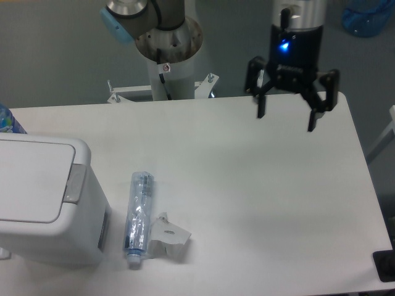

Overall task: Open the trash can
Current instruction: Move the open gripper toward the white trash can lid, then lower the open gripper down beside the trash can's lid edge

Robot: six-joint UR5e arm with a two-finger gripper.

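The trash can (43, 197) is a large white box-shaped bin at the table's left front, with its flat lid down and a grey push tab (75, 183) on its right edge. My gripper (286, 121) hangs open and empty above the table's far right, well away from the bin, its black fingers (261, 105) spread wide. A clear crushed plastic bottle (139, 213) lies on the table just right of the bin.
A small white bracket-like piece (170, 235) lies beside the bottle. The arm's base (166, 55) stands behind the table's far edge. A blue bottle top (7, 120) shows at the far left. A black object (386, 265) sits at the right front corner.
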